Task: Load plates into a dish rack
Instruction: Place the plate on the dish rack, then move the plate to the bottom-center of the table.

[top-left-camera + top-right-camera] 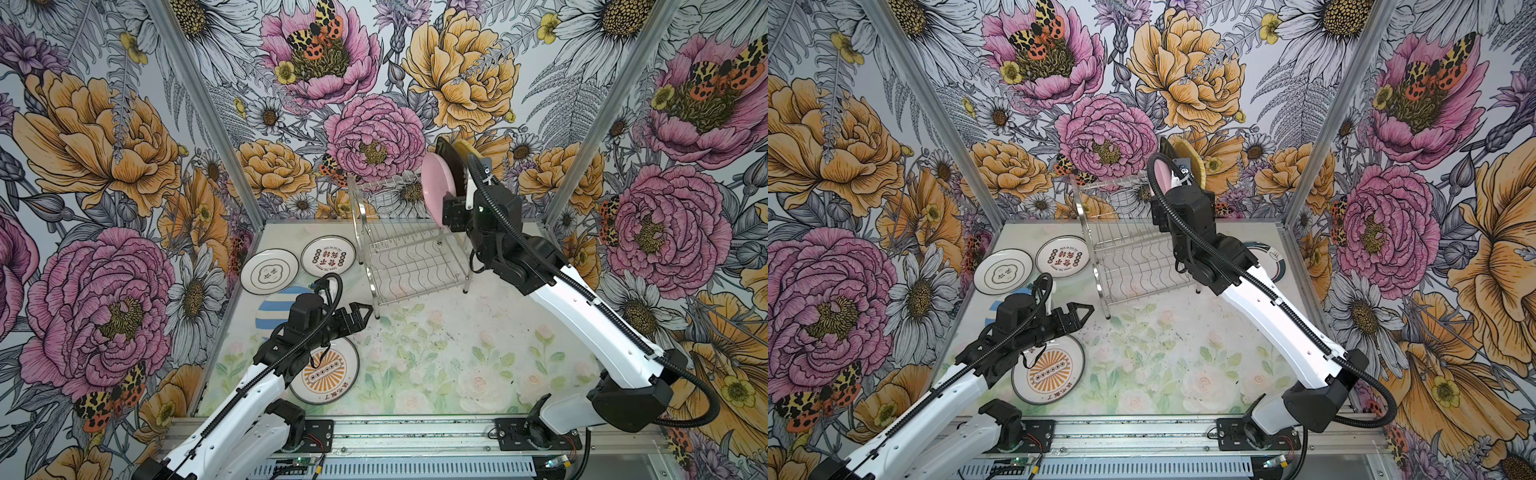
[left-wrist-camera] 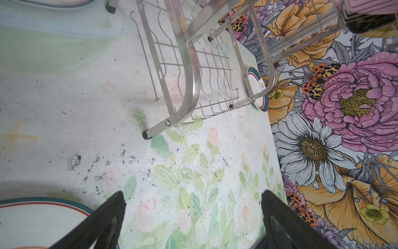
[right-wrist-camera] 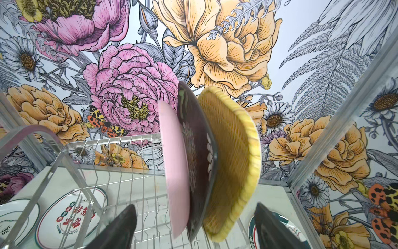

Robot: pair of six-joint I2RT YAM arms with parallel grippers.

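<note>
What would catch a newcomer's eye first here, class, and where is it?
The loud flowered walls all round the table. Then three plates standing on edge in the rack's top tier: pink plate, black plate, yellow plate.

2 white arms (image 1: 582, 316), black corrugated cables (image 1: 496, 212)
</note>
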